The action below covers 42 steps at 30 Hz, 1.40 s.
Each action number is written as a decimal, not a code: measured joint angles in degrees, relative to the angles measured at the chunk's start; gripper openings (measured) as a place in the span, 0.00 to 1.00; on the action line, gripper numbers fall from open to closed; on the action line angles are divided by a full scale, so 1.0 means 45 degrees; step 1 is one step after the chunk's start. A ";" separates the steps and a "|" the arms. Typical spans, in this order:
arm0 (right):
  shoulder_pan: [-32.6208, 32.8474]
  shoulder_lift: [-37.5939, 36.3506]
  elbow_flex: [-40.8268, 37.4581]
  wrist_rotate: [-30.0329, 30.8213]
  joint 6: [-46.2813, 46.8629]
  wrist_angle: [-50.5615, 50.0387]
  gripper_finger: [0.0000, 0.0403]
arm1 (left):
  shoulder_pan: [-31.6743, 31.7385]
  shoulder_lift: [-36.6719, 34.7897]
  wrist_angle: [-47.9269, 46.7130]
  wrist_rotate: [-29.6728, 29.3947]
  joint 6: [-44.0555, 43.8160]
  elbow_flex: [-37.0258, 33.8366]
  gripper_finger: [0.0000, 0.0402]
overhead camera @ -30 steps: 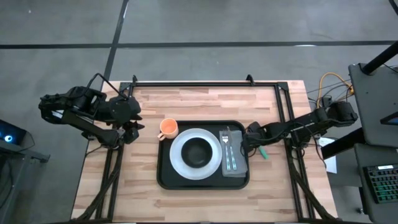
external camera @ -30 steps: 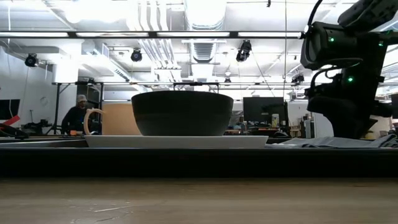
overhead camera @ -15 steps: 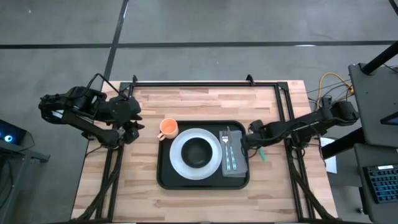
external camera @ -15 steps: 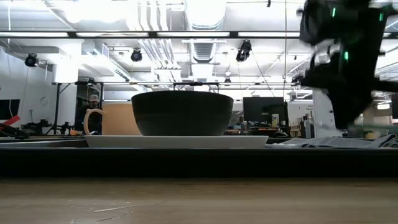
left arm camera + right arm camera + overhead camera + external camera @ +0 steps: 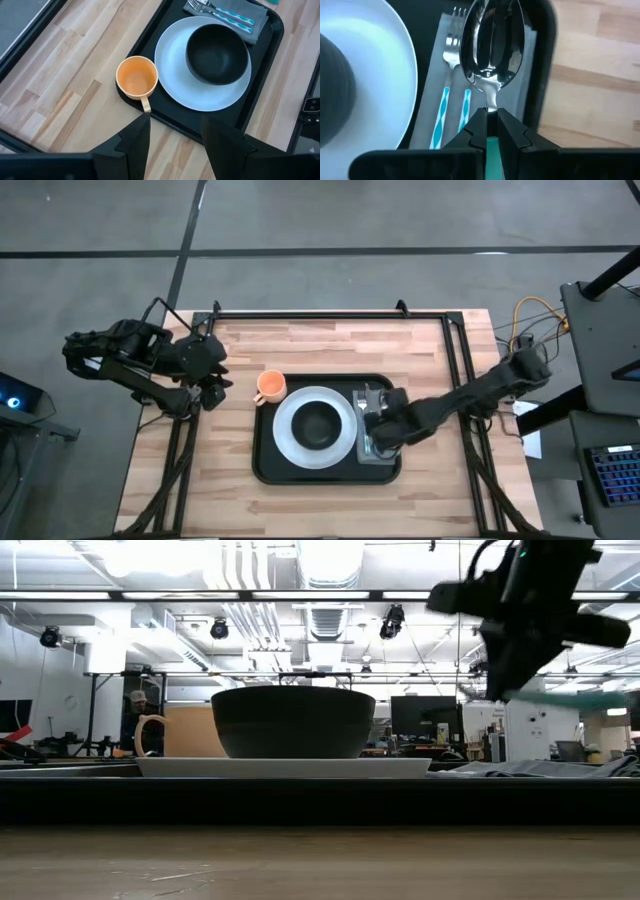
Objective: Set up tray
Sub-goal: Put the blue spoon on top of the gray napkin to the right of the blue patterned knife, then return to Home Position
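A: Your right gripper [image 5: 491, 131] has its fingers pinched tight on the teal handle of a shiny steel spoon [image 5: 491, 47], and it hangs above the grey folded napkin [image 5: 376, 452] on the right side of the large black rectangular tray [image 5: 265, 460].

B: And the tray itself?

A: It lies flat at the middle of the pale wooden slatted table [image 5: 330, 345], carrying a round white plate [image 5: 288, 442] with a black bowl [image 5: 318, 422] on it. A fork [image 5: 451, 35] with a teal-and-white handle lies on the napkin. A small orange mug [image 5: 270, 386] sits at the tray's back-left corner, seemingly on its rim.

B: How would that tray handle?

A: You should expect it stiff and, I'd judge, fairly heavy while loaded, with a smooth, possibly slippery surface. The raised rim on a long side is your best hold. Keep it level, or the plate and bowl may slide.

B: The arms?

A: Your right arm reaches in low from the table's right edge, its wrist over the napkin. Your left gripper [image 5: 172, 135] waits off the tray's left, fingers partly open and empty, facing the mug.
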 joint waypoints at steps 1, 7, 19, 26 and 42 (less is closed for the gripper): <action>-0.0005 0.0454 0.0184 -0.0005 0.0030 0.0019 0.03 | 0.0002 0.0000 0.0000 0.0000 -0.0001 0.0000 0.39; -0.0189 0.2278 0.0772 -0.0107 0.0516 0.0062 0.03 | 0.0002 0.0000 -0.0005 0.0000 -0.0010 0.0000 0.39; -0.0433 0.2617 -0.1144 -0.0197 0.1455 0.2369 0.03 | -0.0001 0.0000 0.0000 0.0005 -0.0011 0.0000 0.39; -0.0437 0.2579 -0.1502 -0.0050 0.1382 0.2773 0.06 | -0.0001 0.0000 -0.0002 0.0005 0.0117 0.0000 0.39; -0.0442 0.2458 -0.0654 0.0368 -0.0044 0.1660 0.25 | 0.0001 -0.0001 -0.0001 0.0005 0.0246 0.0000 0.39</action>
